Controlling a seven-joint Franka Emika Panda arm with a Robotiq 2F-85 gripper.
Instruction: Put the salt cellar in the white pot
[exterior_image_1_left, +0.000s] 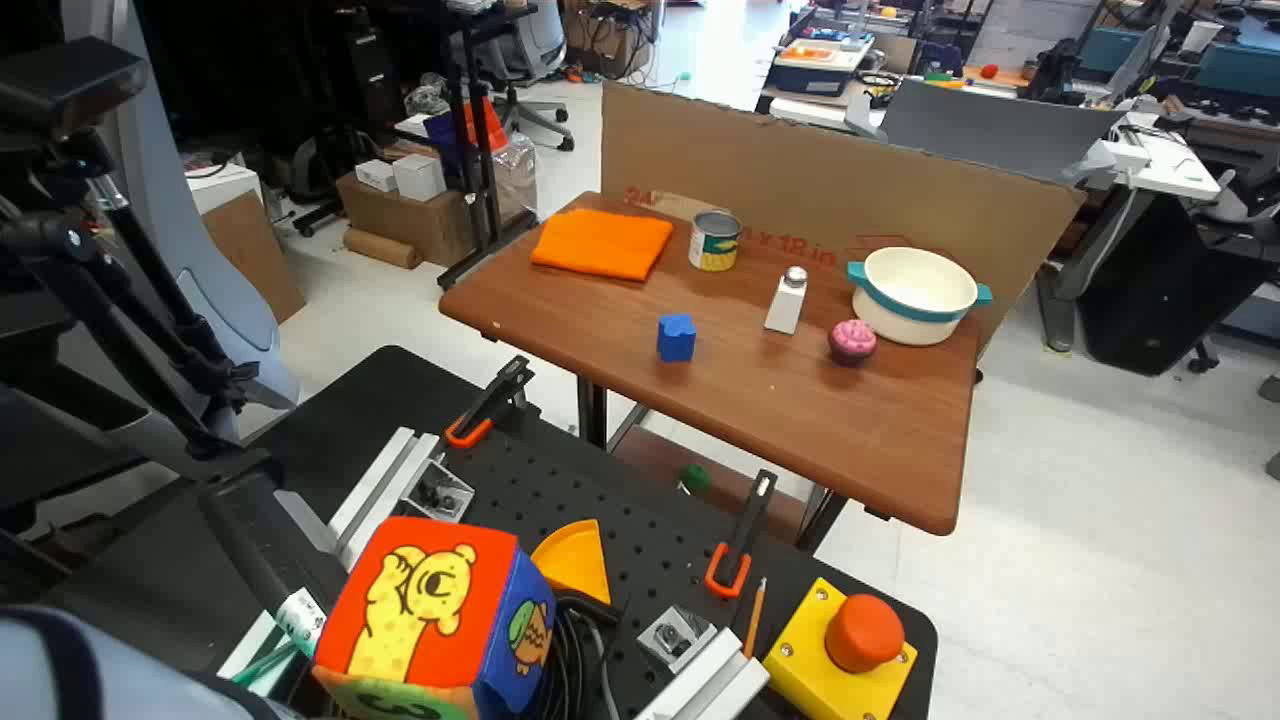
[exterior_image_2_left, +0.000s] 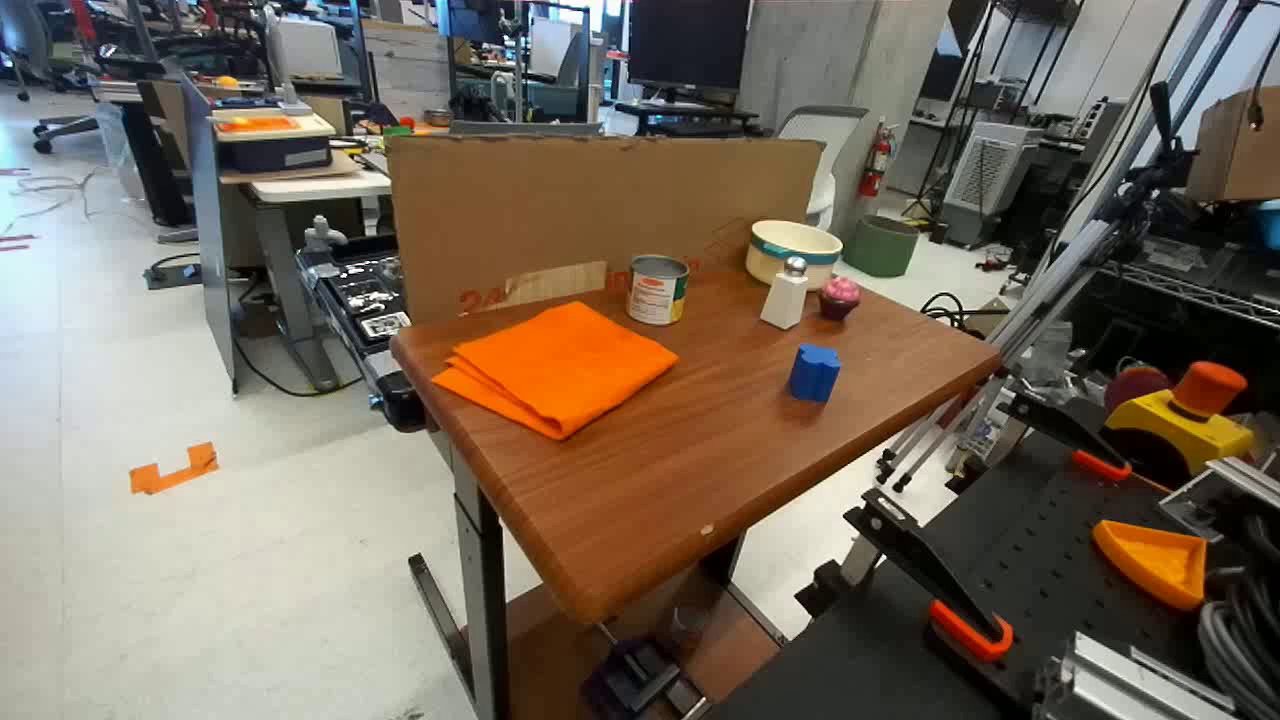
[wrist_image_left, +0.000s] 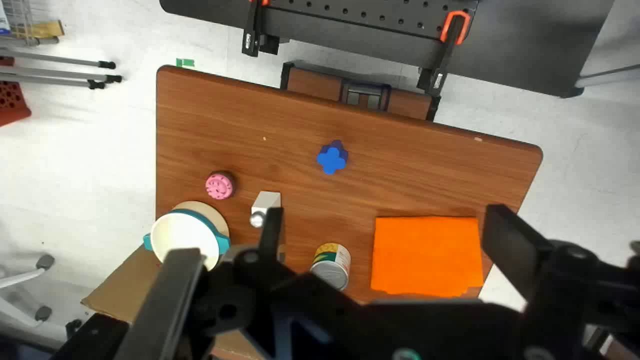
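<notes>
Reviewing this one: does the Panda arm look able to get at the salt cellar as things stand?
Probably yes: the claw is open, and the salt cellar stands upright, uncovered, apart from the pink cupcake and white pot. Reach itself I cannot confirm.

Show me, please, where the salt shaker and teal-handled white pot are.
Salt shaker (exterior_image_1_left: 786, 304): in an exterior view, on its white body.
Teal-handled white pot (exterior_image_1_left: 905, 325): in an exterior view, on its outer wall.

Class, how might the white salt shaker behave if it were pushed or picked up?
The salt shaker will probably tip if pushed near the top, since it stands tall and slim. Its flat sides suggest a steady grip and little rolling. Its shiny, rounded cap may be slippery.
</notes>
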